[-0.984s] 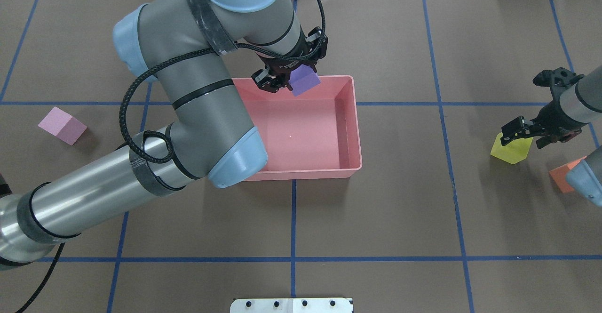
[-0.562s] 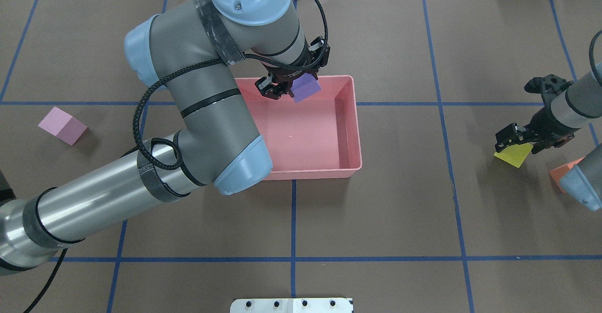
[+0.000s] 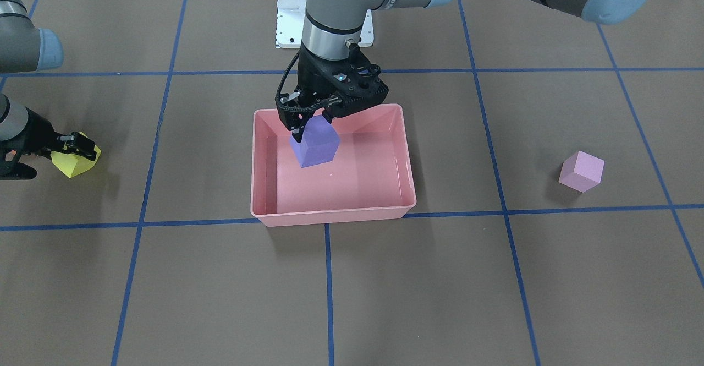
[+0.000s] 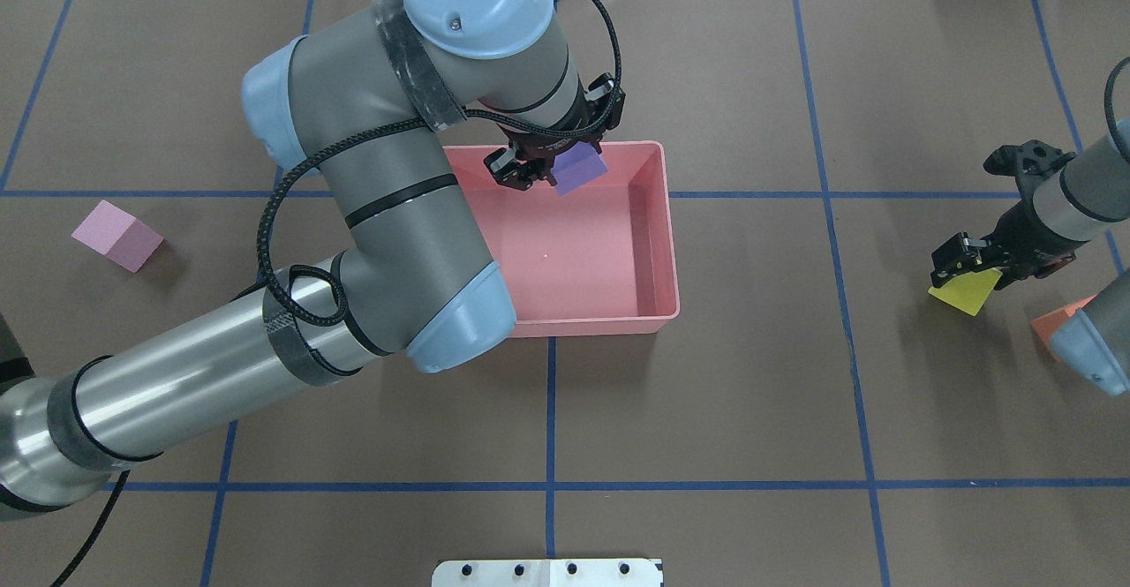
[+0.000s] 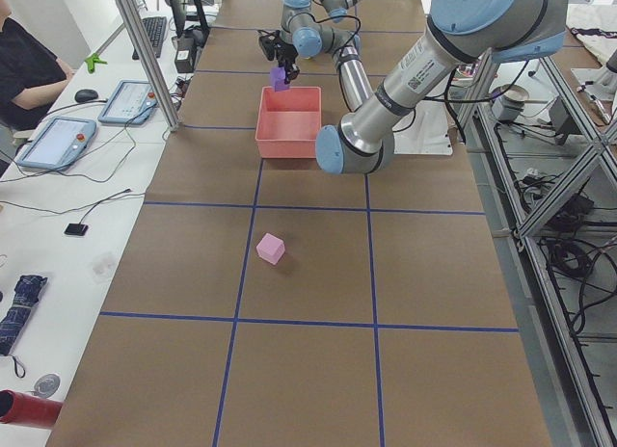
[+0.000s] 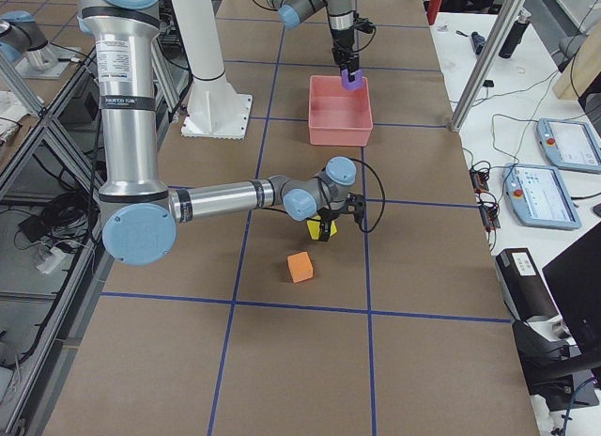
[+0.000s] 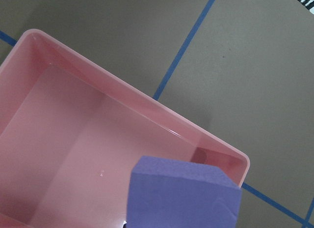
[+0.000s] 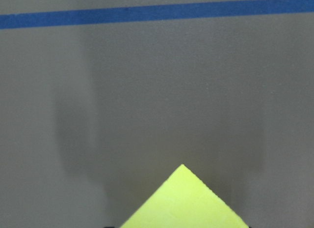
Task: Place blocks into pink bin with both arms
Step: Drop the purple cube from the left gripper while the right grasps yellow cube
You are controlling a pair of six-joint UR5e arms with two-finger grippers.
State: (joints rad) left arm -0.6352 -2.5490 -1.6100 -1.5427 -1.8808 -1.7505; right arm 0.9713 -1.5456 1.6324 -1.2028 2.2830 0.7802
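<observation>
My left gripper (image 4: 554,174) is shut on the dark purple cube (image 4: 578,172) and holds it over the far part of the pink bin (image 4: 671,243). The front view shows the purple cube (image 3: 315,145) hanging under the left gripper (image 3: 313,123), above the floor of the bin (image 3: 330,214). My right gripper (image 4: 969,267) is closing on the yellow cube (image 4: 967,291), tilted on a corner, low over the table at the right. The orange cube (image 4: 1052,327) lies beside it, partly hidden by the right arm. The pink-lilac cube (image 4: 116,234) lies far left.
Blue tape lines (image 4: 839,194) cross the brown table. The white pedestal base (image 3: 286,14) stands behind the bin. Tablets and cables (image 5: 58,144) lie on the side bench, where a person sits.
The left gripper has moved slightly right and lower over the bin with the purple cube. The right gripper has tilted the yellow cube and shifted it a little right.
</observation>
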